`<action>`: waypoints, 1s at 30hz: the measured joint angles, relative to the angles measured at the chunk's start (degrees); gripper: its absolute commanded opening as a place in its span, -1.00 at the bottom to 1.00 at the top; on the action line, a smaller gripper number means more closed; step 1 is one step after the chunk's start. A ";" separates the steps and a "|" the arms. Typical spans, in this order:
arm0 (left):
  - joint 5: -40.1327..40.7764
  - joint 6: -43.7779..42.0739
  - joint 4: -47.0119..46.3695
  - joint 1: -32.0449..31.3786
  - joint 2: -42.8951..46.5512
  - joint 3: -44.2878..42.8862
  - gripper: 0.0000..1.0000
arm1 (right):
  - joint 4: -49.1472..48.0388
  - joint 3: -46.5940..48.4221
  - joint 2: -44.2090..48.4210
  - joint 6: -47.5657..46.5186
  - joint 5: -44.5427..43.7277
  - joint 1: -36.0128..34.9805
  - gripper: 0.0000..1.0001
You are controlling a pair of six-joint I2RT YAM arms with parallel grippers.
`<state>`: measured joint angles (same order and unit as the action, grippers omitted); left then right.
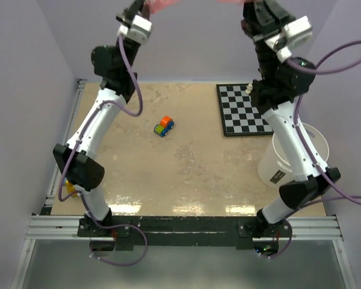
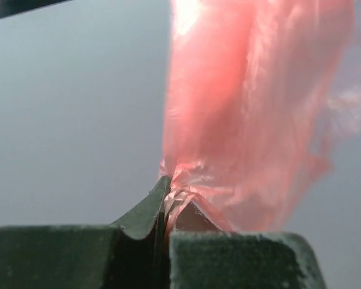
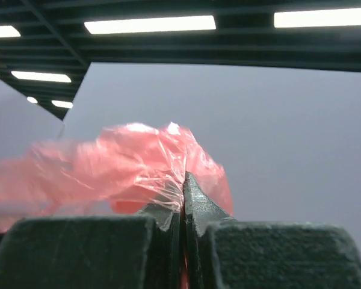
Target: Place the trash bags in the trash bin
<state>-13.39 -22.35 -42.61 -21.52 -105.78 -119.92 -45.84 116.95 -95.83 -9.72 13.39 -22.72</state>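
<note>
Trash bag (image 2: 246, 108) held high, left gripper (image 2: 165, 195) and right gripper (image 3: 183, 183) clamped on it; risk: thin film slipping, missing trash bin (image 1: 266, 161).

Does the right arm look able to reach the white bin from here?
Likely yes: the trash bin sits right beside its base; but the left gripper also pinches the trash bag, which may limit it.

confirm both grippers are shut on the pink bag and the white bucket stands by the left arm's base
Wrong side: the top view shows the bucket by the right arm's base. The left gripper and right gripper are both shut on the pink bag.
</note>
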 measured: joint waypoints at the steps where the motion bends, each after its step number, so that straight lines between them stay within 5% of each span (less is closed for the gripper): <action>1: -0.17 -1.18 -2.97 -1.22 1.95 5.42 -1.00 | -3.15 -6.51 2.78 -2.34 0.00 -0.52 -1.00; 5: -0.39 -5.99 -10.60 -5.40 11.87 37.79 -1.00 | -5.86 -38.71 13.27 -8.94 -0.35 -0.87 -1.00; 9: -1.99 -11.54 -2.62 -12.26 25.07 72.96 -1.00 | 16.52 -66.23 20.48 -10.25 1.36 -1.75 -1.00; 12: -3.08 -12.15 10.25 -17.29 40.41 87.86 -1.00 | 37.05 -78.44 35.34 -8.76 3.54 -3.41 -1.00; 14: -2.05 -10.97 16.79 -17.75 50.90 89.85 -1.00 | 42.56 -78.86 47.34 -6.86 4.35 -4.07 -1.00; 17: 1.27 -8.35 19.85 -17.31 57.24 85.88 -1.00 | 42.53 -71.91 53.33 -4.31 5.20 -3.98 -1.00; 24: 6.29 -3.34 27.39 -16.87 52.83 79.41 -1.00 | 42.97 -55.60 33.88 0.46 6.25 -3.98 -1.00; 30: 7.52 3.19 35.32 -11.50 43.85 73.07 -1.00 | 45.99 -53.90 18.16 3.28 3.93 -3.80 -1.00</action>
<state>-5.87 -19.16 -7.29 -33.01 -61.93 -46.85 0.14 63.05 -77.67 -6.44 17.32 -26.52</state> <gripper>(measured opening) 0.011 0.007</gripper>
